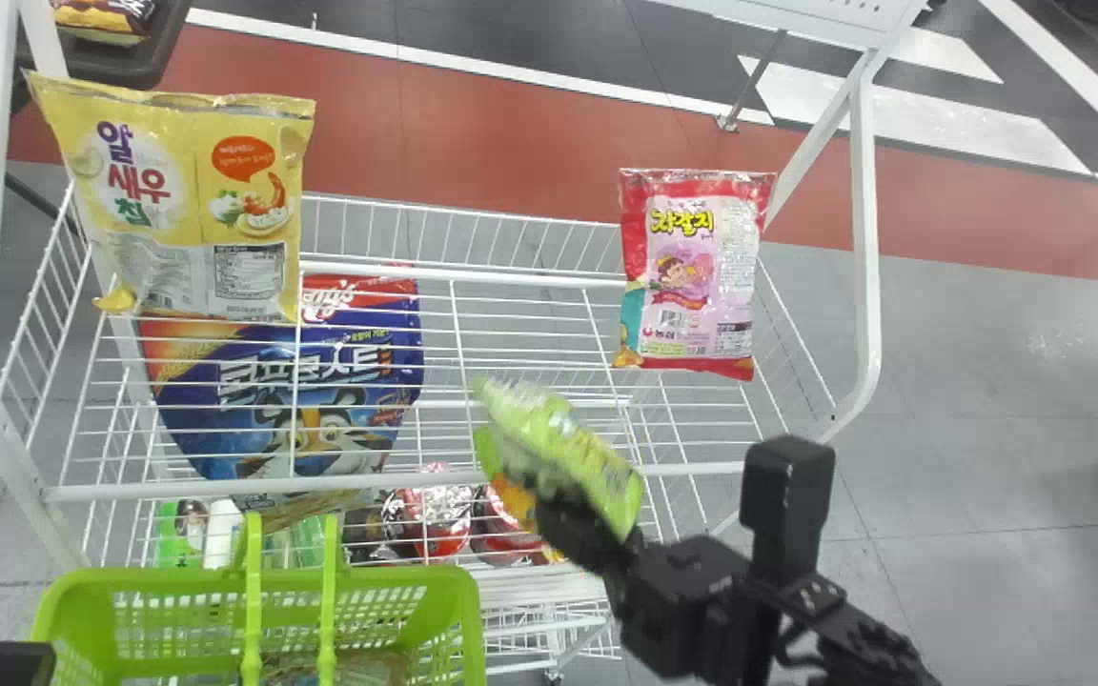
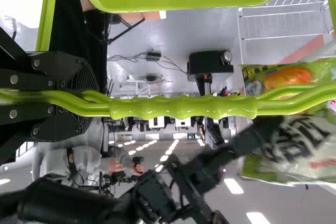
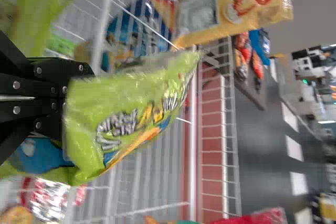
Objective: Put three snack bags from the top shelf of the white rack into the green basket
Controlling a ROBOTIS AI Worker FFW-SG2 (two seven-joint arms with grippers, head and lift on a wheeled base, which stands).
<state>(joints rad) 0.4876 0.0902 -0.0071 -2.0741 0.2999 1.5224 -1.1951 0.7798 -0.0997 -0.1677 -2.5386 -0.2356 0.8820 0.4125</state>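
Centre of the head view: my right gripper clenches a green snack bag. Lower left: my left gripper grasps the green basket, seemingly holding one packet. I'd judge one more needed afterwards, yellow bag or pink bag.

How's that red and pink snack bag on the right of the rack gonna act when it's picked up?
The red and pink snack bag should flex where pinched, given its wrinkled film. Its glossy surface may slip a little. Being a snack bag, it's probably light for its size.
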